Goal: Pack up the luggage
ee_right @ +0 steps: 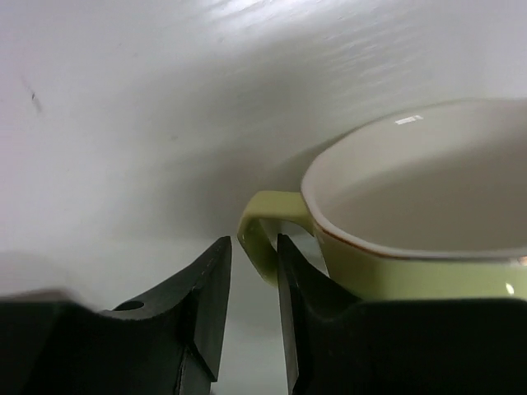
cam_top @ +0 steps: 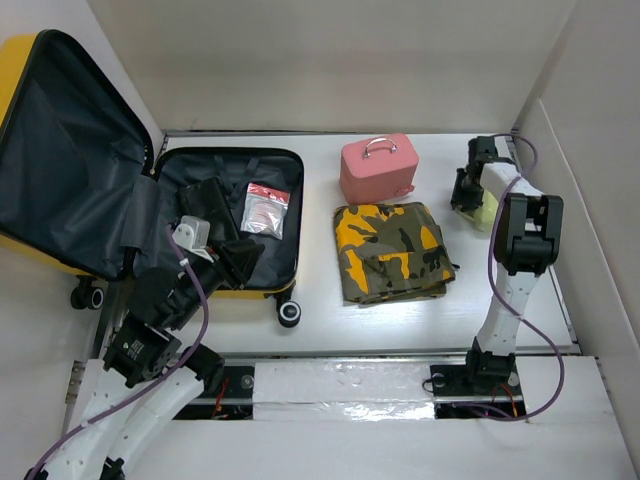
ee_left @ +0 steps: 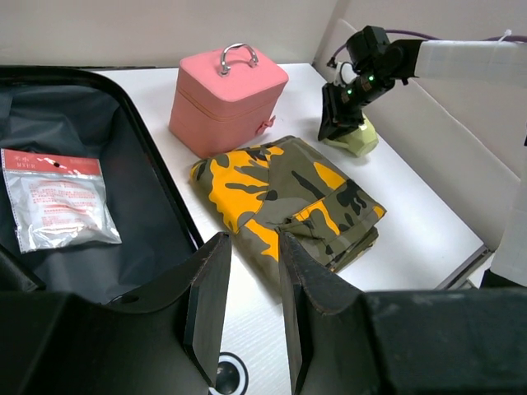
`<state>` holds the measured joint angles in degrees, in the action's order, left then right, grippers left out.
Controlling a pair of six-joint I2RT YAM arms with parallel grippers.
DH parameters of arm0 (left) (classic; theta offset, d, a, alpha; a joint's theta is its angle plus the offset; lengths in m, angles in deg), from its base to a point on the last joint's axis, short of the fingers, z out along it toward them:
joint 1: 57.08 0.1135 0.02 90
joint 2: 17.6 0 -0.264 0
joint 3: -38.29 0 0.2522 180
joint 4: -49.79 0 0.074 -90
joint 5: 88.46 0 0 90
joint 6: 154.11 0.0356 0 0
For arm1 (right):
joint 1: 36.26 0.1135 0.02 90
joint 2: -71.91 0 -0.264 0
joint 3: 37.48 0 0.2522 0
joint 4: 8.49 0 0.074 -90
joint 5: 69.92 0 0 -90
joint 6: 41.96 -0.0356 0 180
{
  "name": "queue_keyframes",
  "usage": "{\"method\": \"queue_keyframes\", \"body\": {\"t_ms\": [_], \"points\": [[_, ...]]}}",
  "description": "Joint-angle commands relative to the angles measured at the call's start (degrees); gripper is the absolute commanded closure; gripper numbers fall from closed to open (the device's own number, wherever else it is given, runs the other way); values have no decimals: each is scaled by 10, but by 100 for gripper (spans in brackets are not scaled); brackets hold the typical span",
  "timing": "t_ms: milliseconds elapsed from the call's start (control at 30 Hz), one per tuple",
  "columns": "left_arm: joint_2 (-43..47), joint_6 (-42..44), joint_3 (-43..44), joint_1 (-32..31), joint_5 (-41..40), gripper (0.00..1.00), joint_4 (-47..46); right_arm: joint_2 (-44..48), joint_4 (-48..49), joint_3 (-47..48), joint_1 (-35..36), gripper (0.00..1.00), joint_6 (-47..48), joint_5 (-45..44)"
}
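The yellow luggage (cam_top: 70, 160) lies open at the left, its lid propped back and the dark grey lining showing. Its base (ee_left: 123, 173) holds black items and a clear packet with a red header (cam_top: 266, 208). My left gripper (cam_top: 238, 262) hangs over the base's near right edge, open and empty (ee_left: 251, 304). A folded camouflage garment (cam_top: 390, 250) lies on the table right of the luggage. My right gripper (cam_top: 466, 198) is at the far right, open, with the handle (ee_right: 263, 239) of a pale green cup (cam_top: 487, 213) between its jaws, close to the right finger.
A small pink case with a metal handle (cam_top: 378, 167) stands behind the garment. A black luggage wheel (cam_top: 290, 313) sticks out at the near corner. White walls close in at the back and right side.
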<state>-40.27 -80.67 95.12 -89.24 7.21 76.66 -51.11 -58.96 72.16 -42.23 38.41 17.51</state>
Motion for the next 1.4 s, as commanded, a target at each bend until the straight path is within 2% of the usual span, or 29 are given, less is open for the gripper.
{"method": "queue_keyframes", "body": {"t_ms": [0, 67, 133, 200, 333, 467, 600, 700, 733, 900, 1100, 1200, 1333, 1367], "points": [[10, 6, 2, -3, -1, 74, -24, 15, 38, -19, 25, 66, -15, -22], [11, 5, 2, -3, -3, 74, -24, 11, 36, -16, 31, 67, -15, -33], [12, 5, 2, -3, -4, 74, -24, 7, 34, -8, 37, 59, -14, -46], [12, 5, 2, -3, -5, 74, -23, -7, 22, 8, 50, 59, -8, -57], [14, 5, 3, -3, -9, 74, -21, -39, -15, 43, 62, 87, -5, -80], [19, 6, 3, -3, -15, 74, -19, -38, -24, 40, 69, 100, 0, -96], [19, 6, 3, -3, -15, 74, -19, 8, 29, -18, 74, 100, -7, -102], [16, 6, 3, -3, -15, 74, -19, 96, 101, -94, 46, 100, -14, -60], [15, 6, 3, -3, -15, 74, -19, 152, 125, -117, 40, 100, -15, -46], [11, 6, 3, -3, -15, 74, -20, 269, 254, -217, 14, 100, -44, 20], [9, 5, 3, -3, -17, 74, -20, 349, 288, -252, 19, 100, -48, 21], [7, 5, 3, -3, -17, 74, -21, 384, 305, -255, 30, 100, -51, 61], [10, 2, 4, -3, -27, 74, -19, 431, 292, -224, 76, 100, -65, 109], [13, 1, 5, -3, -30, 74, -19, 435, 279, -211, 117, 100, -65, 112]]}}
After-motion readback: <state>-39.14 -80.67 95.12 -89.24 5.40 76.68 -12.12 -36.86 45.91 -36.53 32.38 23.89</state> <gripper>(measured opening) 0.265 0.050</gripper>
